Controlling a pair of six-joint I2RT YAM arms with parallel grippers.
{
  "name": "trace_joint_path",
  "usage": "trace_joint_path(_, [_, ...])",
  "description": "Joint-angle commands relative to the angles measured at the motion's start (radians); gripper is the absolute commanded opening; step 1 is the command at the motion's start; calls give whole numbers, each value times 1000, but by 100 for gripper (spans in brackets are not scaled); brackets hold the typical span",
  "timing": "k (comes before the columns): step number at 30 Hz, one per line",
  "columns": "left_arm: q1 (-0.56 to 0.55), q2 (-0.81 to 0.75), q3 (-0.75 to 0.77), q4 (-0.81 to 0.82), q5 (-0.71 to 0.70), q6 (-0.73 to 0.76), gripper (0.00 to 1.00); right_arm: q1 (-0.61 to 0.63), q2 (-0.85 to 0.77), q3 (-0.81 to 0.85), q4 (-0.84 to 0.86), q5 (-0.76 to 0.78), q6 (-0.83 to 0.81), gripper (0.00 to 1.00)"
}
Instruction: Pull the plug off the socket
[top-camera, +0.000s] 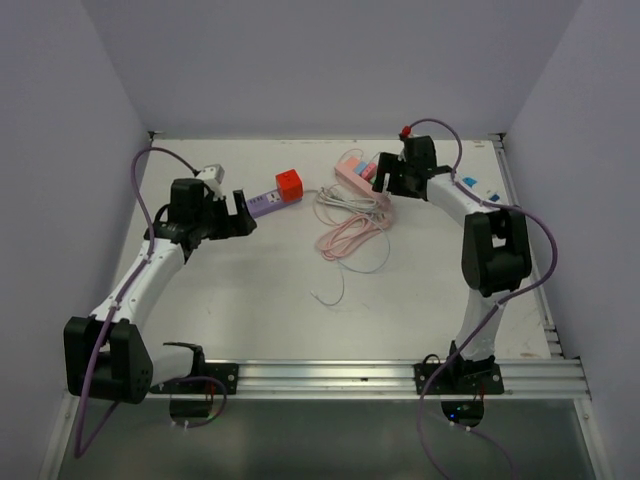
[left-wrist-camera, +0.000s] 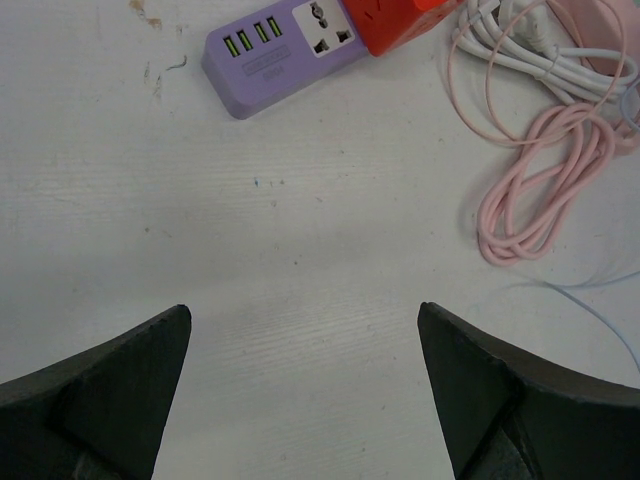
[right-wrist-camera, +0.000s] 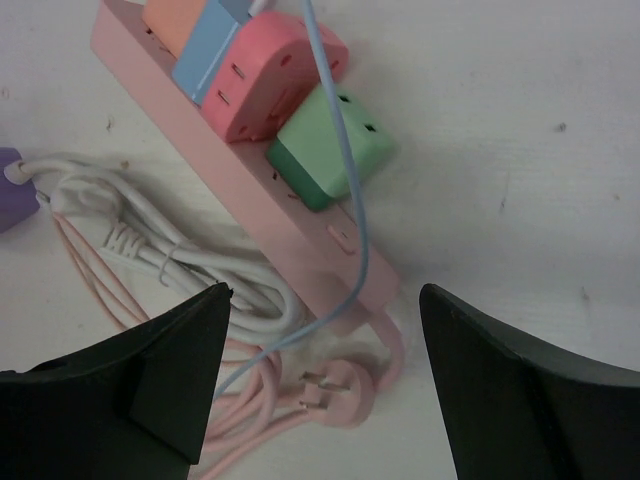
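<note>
A pink power strip (right-wrist-camera: 270, 200) lies at the back of the table, also in the top view (top-camera: 352, 177). Several plugs sit in it: a green one (right-wrist-camera: 332, 145), a pink one (right-wrist-camera: 270, 85), a blue one (right-wrist-camera: 205, 45) with a light blue cable (right-wrist-camera: 350, 200), and an orange one (right-wrist-camera: 175, 20). My right gripper (right-wrist-camera: 325, 300) is open and empty just above the strip's cord end. A purple power strip (left-wrist-camera: 275, 50) holds a red-orange plug (left-wrist-camera: 395, 20). My left gripper (left-wrist-camera: 305, 315) is open and empty, short of the purple strip.
A coiled pink cable (top-camera: 352, 235) with its loose pink plug (right-wrist-camera: 345, 390) and a bundled white cable (top-camera: 350, 200) lie between the two strips. A thin blue cable (top-camera: 335, 290) trails toward the table's middle. Walls close in at the back and sides.
</note>
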Motion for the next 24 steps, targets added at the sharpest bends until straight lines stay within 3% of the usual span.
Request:
trace_joint_path(1, [-9, -19, -3, 21, 12, -10, 100, 1, 68, 115, 46, -78, -91, 79])
trace_joint_path(6, [-12, -12, -2, 19, 2, -7, 100, 14, 197, 230, -15, -117, -136, 74])
trace_joint_path(14, [-12, 2, -7, 22, -1, -11, 100, 39, 273, 270, -94, -103, -205, 73])
trace_joint_path(16, [-12, 8, -8, 24, 0, -14, 100, 42, 283, 260, -91, -70, -208, 67])
trace_joint_path(17, [-13, 10, -10, 25, 2, -14, 100, 42, 281, 252, -86, -57, -199, 57])
trace_joint_path(20, [-13, 16, -10, 25, -3, -16, 99, 37, 255, 212, -49, -27, -173, 40])
trace_joint_path(24, [-13, 16, -14, 21, -11, -17, 100, 8, 203, 178, -35, -8, -136, 25])
